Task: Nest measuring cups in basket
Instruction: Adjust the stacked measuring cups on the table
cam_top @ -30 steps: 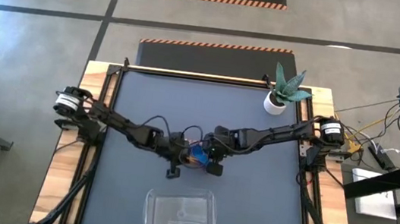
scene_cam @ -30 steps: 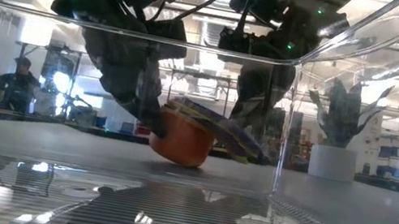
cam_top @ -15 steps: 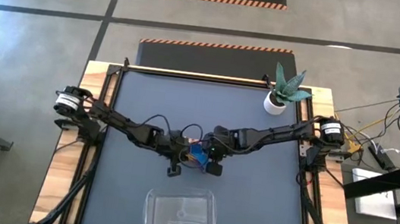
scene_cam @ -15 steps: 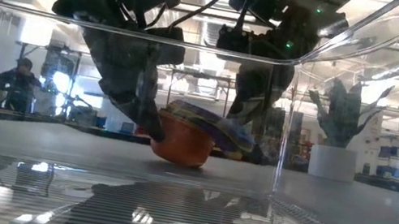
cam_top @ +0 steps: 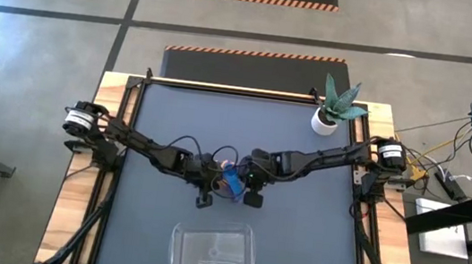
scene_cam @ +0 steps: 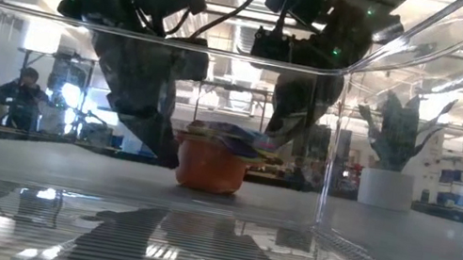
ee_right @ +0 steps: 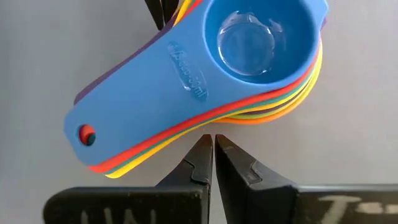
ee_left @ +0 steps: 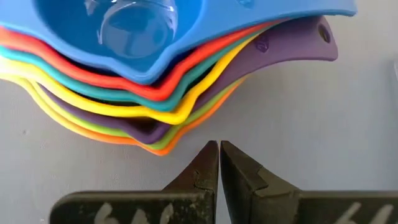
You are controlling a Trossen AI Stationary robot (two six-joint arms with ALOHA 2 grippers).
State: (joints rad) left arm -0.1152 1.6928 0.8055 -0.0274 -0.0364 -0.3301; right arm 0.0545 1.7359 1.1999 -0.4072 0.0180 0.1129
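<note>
From above, the stacked measuring cups are seen mid-table between the left gripper and right gripper, apart from the basket. In both wrist views the fingers are closed (holding nothing) beside the stack. Nesting seems finished; next, one handle must be gripped.

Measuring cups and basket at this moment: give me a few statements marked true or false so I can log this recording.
1. The measuring cups sit nested in one stack, blue on top. True.
2. The stack is inside the basket. False: it rests on the table mat, apart from the basket, between the two grippers.
3. The left gripper is shut beside the stack, holding nothing. True.
4. The right gripper is open wide around the blue handle. False: its fingers are shut, tips beside the stack's edge.
5. The potted plant stands in the basket. False: it stands at the table's far right corner.
</note>
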